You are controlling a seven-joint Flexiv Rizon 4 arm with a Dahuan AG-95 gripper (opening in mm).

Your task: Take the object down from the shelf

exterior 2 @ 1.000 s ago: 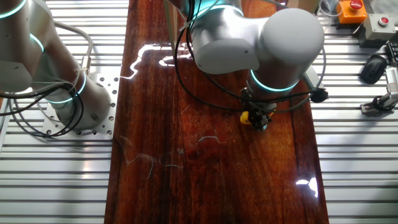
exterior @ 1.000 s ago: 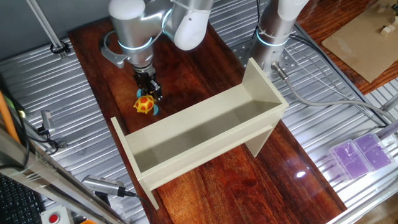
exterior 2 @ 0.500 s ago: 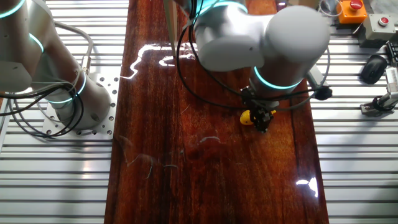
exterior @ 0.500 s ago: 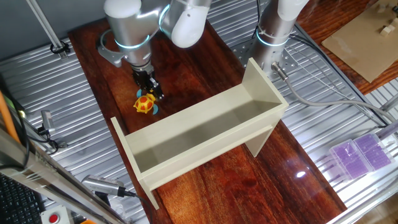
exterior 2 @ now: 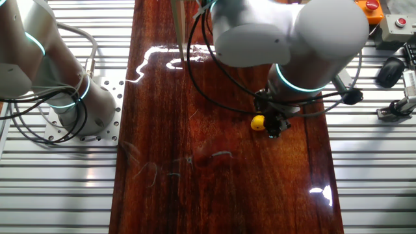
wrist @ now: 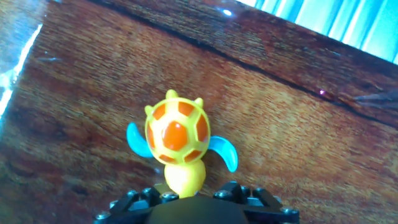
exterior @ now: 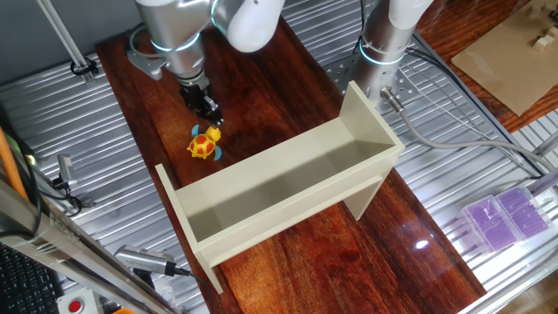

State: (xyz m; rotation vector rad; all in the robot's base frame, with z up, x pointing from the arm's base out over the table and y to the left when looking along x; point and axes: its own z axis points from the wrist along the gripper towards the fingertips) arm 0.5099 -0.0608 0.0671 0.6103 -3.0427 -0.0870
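On the worktop [exterior: 288, 235] just behind the shelf's left end lies the turtle [exterior: 204, 144]; the tool [exterior: 207, 110] hovers above it, fingers apart, holding nothing

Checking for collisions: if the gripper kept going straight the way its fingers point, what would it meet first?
Probably the turtle, right below the gripper in the hand view; behind it lies the table. Depth is unclear.

One toy turtle [exterior: 204, 144] lies on the tabletop [exterior: 288, 253], and it has two blue flippers [wrist: 222, 151]. One beige shelf [exterior: 279, 187] stands there, with two end panels [exterior: 366, 118]. Two robot arms [exterior: 183, 35] are in sight.
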